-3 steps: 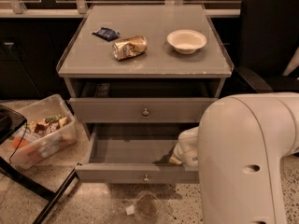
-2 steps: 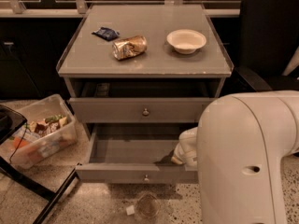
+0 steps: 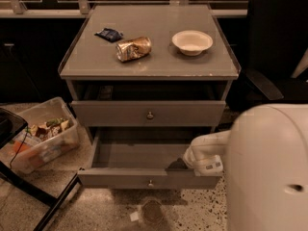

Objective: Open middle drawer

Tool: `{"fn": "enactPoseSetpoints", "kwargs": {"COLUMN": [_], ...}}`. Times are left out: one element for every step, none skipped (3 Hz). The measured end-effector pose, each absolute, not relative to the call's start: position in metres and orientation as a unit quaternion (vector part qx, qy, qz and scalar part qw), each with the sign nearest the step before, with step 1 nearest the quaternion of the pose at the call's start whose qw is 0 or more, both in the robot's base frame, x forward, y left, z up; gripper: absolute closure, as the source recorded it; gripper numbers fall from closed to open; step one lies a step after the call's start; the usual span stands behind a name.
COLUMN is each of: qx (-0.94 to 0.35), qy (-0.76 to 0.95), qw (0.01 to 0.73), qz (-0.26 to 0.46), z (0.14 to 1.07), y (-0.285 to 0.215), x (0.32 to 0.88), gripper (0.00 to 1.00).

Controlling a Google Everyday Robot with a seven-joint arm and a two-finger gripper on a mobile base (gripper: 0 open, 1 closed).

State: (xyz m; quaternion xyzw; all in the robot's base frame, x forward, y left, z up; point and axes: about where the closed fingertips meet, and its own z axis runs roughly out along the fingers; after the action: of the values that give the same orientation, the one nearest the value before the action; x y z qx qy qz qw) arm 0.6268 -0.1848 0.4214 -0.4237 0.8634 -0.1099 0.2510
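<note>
White arm (image 3: pixel 208 150) angled down into pulled-out bottom drawer (image 3: pixel 120 179); pincer (image 3: pixel 177 165) near front wall, grip unclear.

The grey cabinet top (image 3: pixel 159 64) fills the upper middle of the frame. On it lie a blue packet (image 3: pixel 109 34) at upper left, a dented can (image 3: pixel 133 48) on its side just beside it, and a white bowl (image 3: pixel 192 42) upright at right. The gripper (image 3: pixel 178 165) sits lower right of centre, inside the pulled-out lowest drawer (image 3: pixel 144 179).

Office-like room, black swivel chair (image 3: pixel 274 47), grey drawer cabinet (image 3: pixel 154 64), speckled floor (image 3: pixel 110 211), snack bin (image 3: pixel 43 141), gripper (image 3: pixel 177 165) inside the open lowest drawer (image 3: pixel 120 179).
</note>
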Motion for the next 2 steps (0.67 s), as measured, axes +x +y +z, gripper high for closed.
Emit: {"fn": "enactPoseSetpoints", "kwargs": {"qx": [-0.370, -0.334], "qy": [0.870, 0.868], "qw": [0.312, 0.365], "qz": [-0.095, -0.038], "z": [0.438, 0.444], "y": [-0.191, -0.174], "x": [0.630, 0.608], "gripper": [1.00, 1.00]}}
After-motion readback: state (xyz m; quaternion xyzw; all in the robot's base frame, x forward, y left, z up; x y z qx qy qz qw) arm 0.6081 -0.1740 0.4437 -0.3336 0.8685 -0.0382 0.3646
